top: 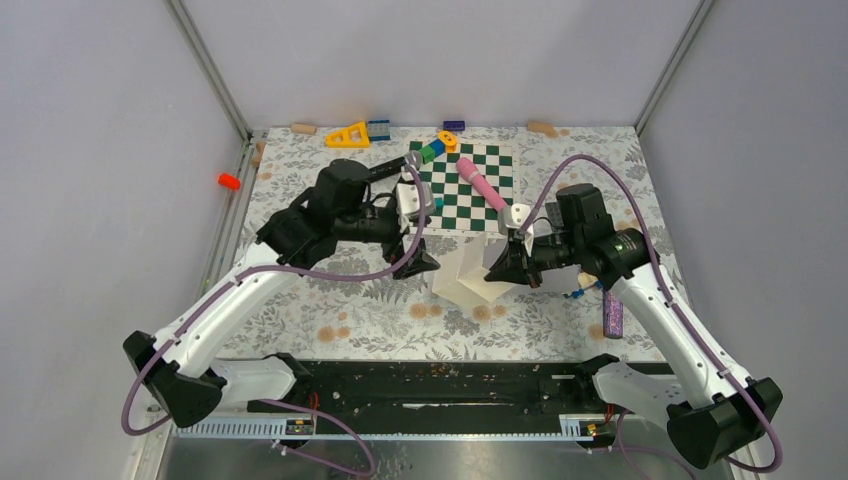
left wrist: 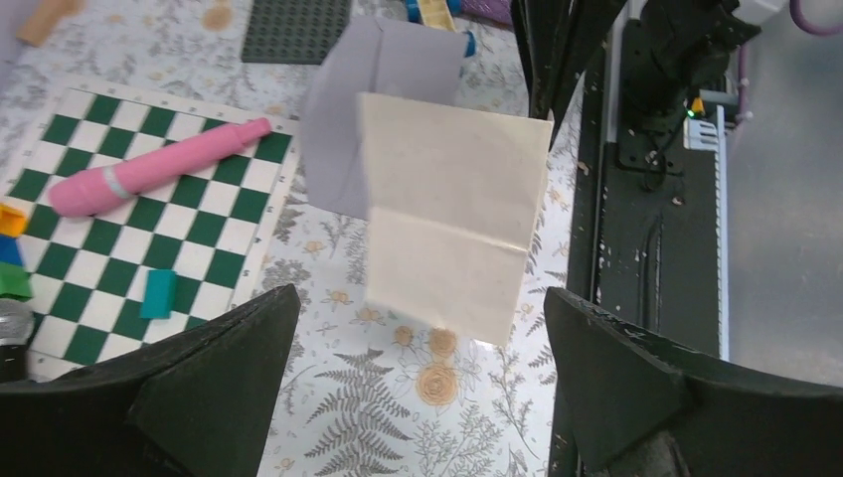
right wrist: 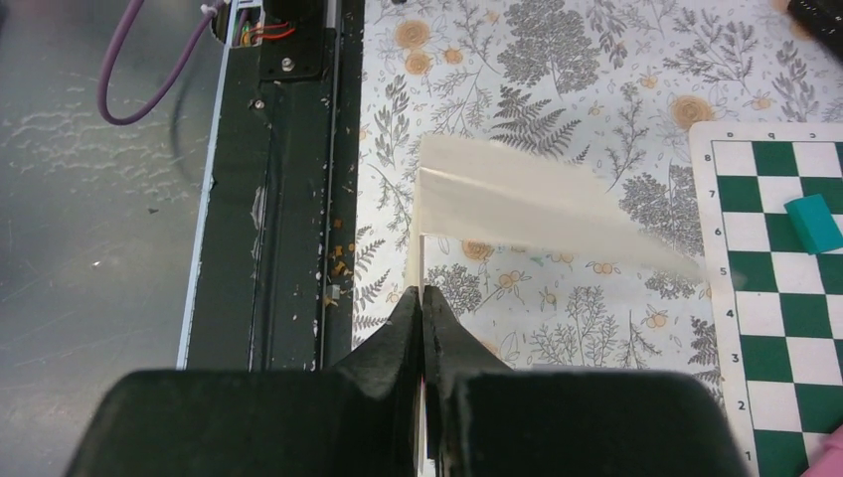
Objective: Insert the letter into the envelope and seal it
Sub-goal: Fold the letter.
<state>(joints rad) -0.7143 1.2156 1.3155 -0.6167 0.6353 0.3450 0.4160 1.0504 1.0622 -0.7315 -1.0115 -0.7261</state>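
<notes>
**Step in hand: pass the letter to the left gripper.**

1. Status. The right gripper (right wrist: 422, 298) is pinched fully closed on one edge of the letter (left wrist: 452, 209) and holds it raised above the table, just off the near edge of the chessboard (left wrist: 229, 238). The left gripper (left wrist: 416, 308) stands wide open and holds nothing, with the letter facing it.
2. The envelope (left wrist: 338, 129) sits off that same chessboard edge, behind the letter in the left wrist view. Whether it lies flat cannot be told.
3. Procedure. Do not loosen the pinch yet, since a sheet held by one edge probably sags. Use the free left gripper to take hold of the raised letter. Lead in with the letter's free edge, square to the open jaws.
</notes>
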